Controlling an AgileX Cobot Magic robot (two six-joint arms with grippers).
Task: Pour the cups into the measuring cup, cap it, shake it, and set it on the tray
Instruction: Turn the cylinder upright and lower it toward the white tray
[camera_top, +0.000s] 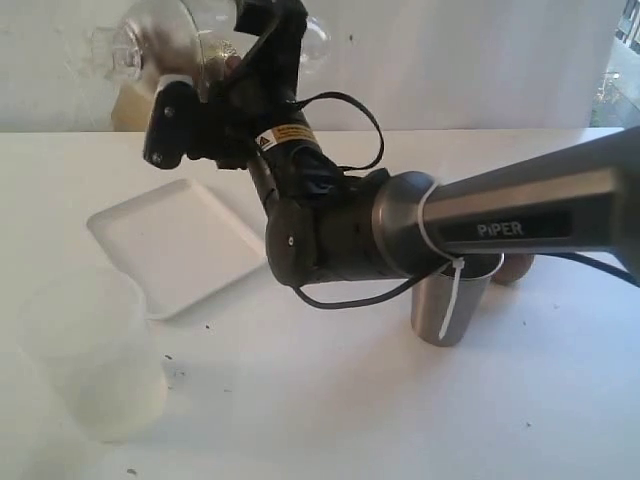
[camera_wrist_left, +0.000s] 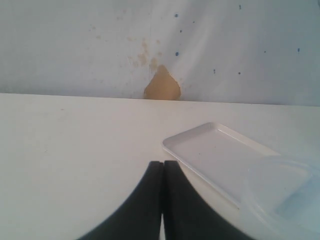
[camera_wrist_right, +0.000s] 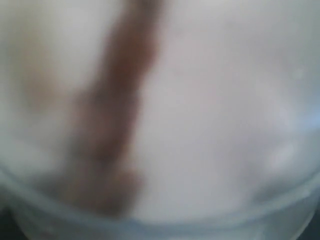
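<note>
I judge this the shake step: right gripper (camera_top: 236, 45) clamped on the measuring cup (camera_top: 165, 35), aloft and sideways. Next it needs righting onto the tray (camera_top: 150, 228).

Measuring cup (camera_top: 160, 40): clear glossy plastic. Tumbler (camera_top: 435, 315): brushed steel, dull sheen. Tray (camera_top: 170, 240): smooth white, satin. Cloudy cup (camera_top: 95, 360): frosted translucent plastic. Tabletop (camera_top: 330, 400): matt white. My arm (camera_top: 520, 215): grey metal, semi-gloss.

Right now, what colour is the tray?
Plain white, no pattern. The tray shows best in the exterior view.
</note>
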